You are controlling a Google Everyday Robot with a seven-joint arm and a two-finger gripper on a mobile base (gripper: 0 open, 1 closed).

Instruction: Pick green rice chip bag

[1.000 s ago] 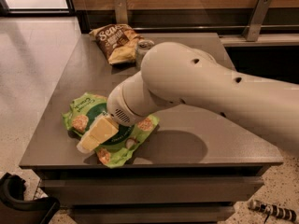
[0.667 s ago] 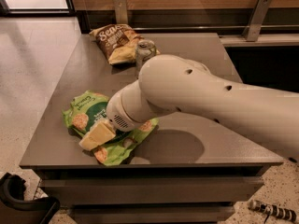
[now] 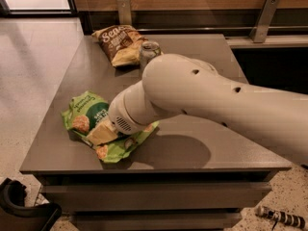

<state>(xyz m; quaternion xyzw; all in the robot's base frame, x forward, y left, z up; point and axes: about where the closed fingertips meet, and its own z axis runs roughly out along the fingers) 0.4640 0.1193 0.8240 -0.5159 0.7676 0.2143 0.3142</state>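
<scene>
Half done at best: gripper (image 3: 99,134) is down on the green bag (image 3: 86,113), lying flat at the bench's (image 3: 77,76) front-left; grip state I cannot tell; lifting remains.

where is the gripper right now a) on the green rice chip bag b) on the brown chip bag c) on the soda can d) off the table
A: the gripper is down on the green rice chip bag near the table's front; the brown chip bag and soda can sit far behind it.
</scene>
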